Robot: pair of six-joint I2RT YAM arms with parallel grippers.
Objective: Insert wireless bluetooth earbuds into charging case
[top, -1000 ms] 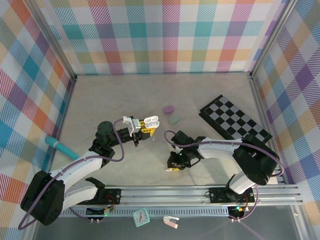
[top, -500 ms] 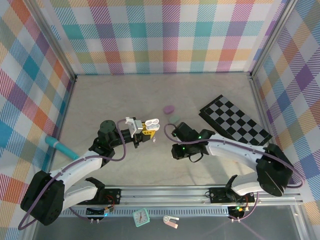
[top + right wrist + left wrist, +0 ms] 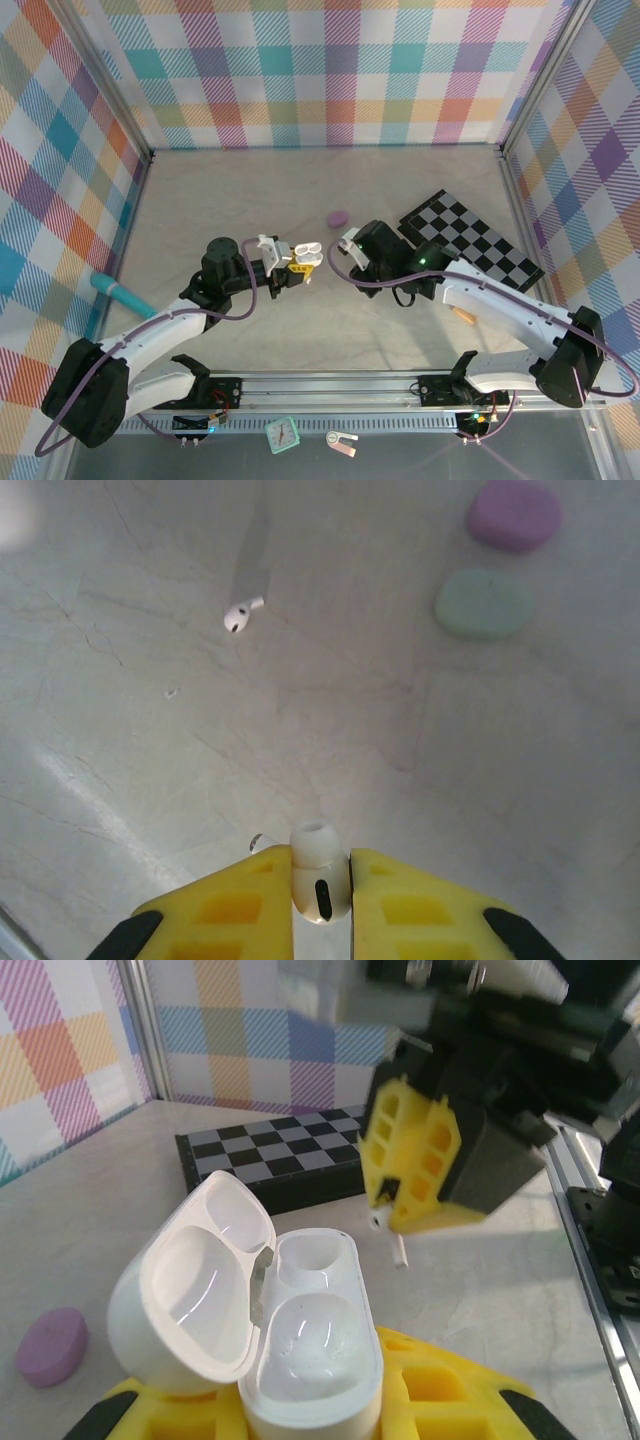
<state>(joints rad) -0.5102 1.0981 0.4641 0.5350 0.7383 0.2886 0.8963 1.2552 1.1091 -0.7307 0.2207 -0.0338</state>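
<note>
Plaid walls [image 3: 330,70] in pastel checks close in a pale, stone-look counter [image 3: 250,190]. The right wrist camera gives detail too small to read from above. The right end effector [image 3: 321,880] is closed on a white earbud [image 3: 316,842], whose bud end pokes out past the yellow fingers [image 3: 230,910] over bare counter. Beyond it a loose earbud [image 3: 238,614] lies on the counter. Farther on, a mint case [image 3: 485,602] and a purple case [image 3: 513,513] lie near each other, both closed.

The left wrist camera looks straight into the container. The left end effector [image 3: 300,1405] grips an open white charging case [image 3: 310,1330], with its lid [image 3: 195,1280] tipped to the left and both wells empty. The right end effector hangs just beyond it, with the earbud's stem pointing down.

From above, the two end effectors face each other closely near the counter's middle. A checkerboard [image 3: 470,240] lies toward the right edge and a teal object [image 3: 118,290] lies at the left edge.
</note>
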